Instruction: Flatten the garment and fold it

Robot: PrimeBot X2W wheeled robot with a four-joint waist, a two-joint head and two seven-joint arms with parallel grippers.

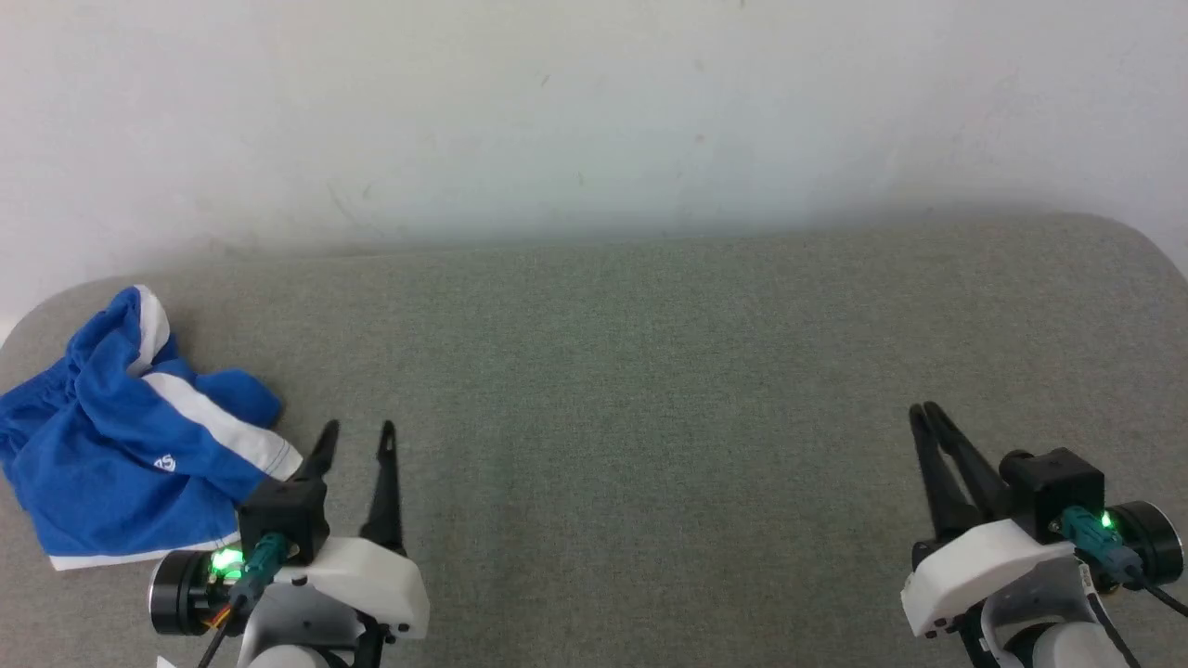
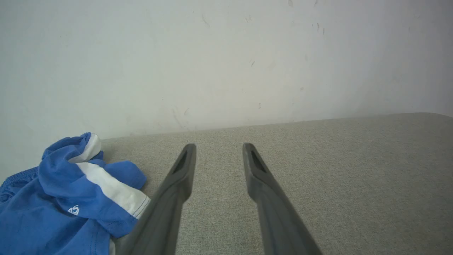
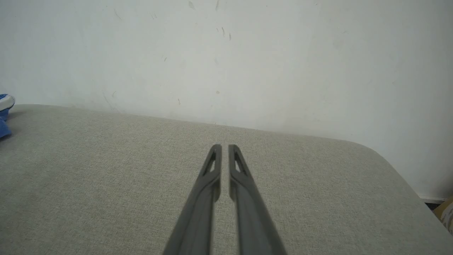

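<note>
The garment is a crumpled heap of bright blue shorts with a white stripe, lying at the far left of the grey cushioned surface. It also shows at the lower left of the left wrist view as the garment, and a sliver of the garment sits at the left edge of the right wrist view. My left gripper stands open just right of the heap, nothing between its fingers. My right gripper is shut and empty at the lower right, far from the cloth.
A pale wall rises right behind the surface. The surface's rounded right corner drops off toward the floor. Wide bare fabric lies between the two grippers.
</note>
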